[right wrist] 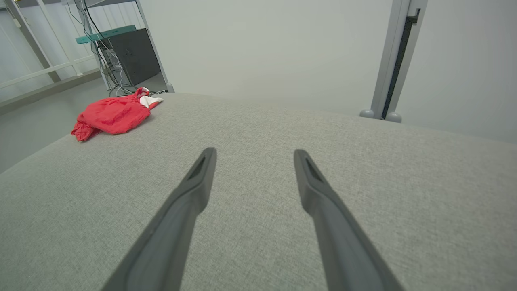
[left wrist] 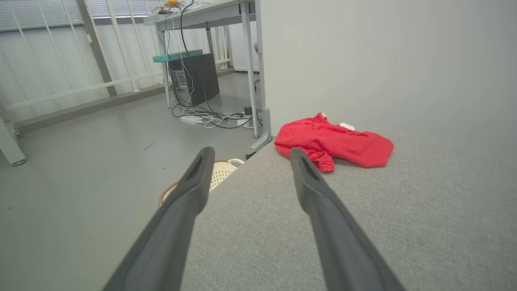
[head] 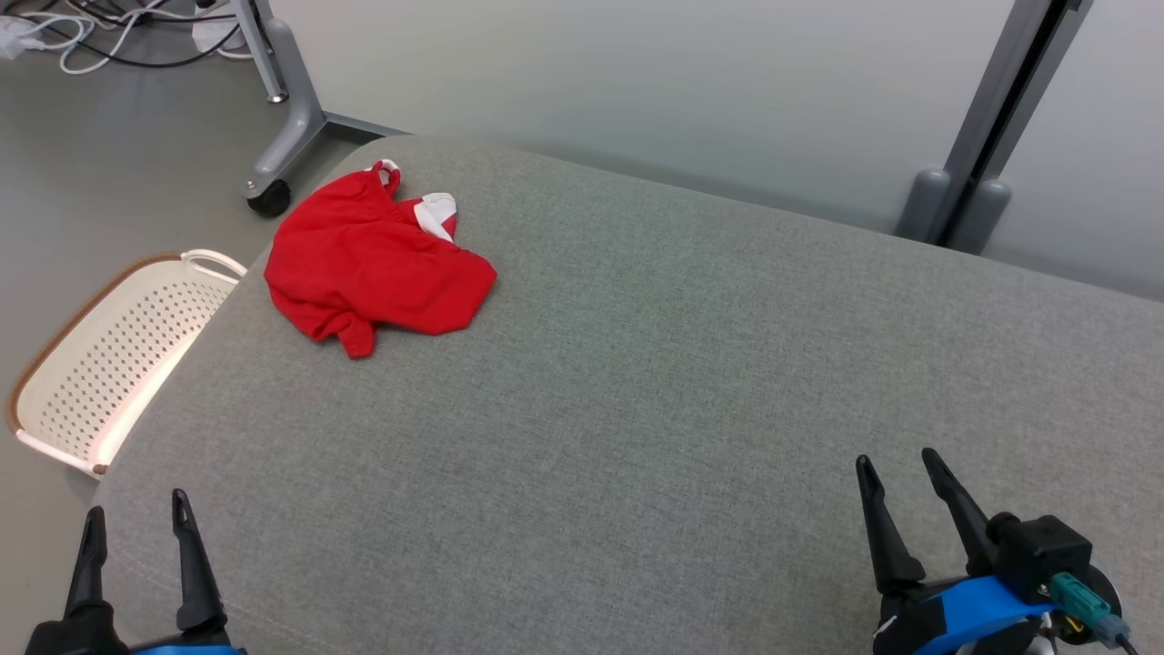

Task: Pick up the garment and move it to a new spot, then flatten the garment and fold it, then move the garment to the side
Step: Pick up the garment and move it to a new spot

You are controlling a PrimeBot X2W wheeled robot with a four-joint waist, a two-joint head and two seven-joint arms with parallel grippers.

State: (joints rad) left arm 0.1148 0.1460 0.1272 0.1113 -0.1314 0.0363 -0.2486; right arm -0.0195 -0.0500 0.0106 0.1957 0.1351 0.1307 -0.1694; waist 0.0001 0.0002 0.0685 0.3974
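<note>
A red garment [head: 373, 264] with white trim lies crumpled at the far left corner of the grey cushioned surface [head: 655, 391]. The left wrist view has the garment [left wrist: 335, 141] ahead and a little right of the fingers; in the right wrist view the garment [right wrist: 111, 115] is far off at the upper left. My left gripper [head: 136, 511] rests at the near left edge, open and holding nothing. At the near right, my right gripper [head: 896, 462] is likewise open and bare. Both grippers are well apart from the garment.
A cream perforated basket [head: 100, 355] stands on the floor beside the surface's left edge. A grey wheeled stand leg [head: 286, 136] and cables [head: 82, 36] are beyond the far left corner. A grey post [head: 991, 127] rises against the wall at the back right.
</note>
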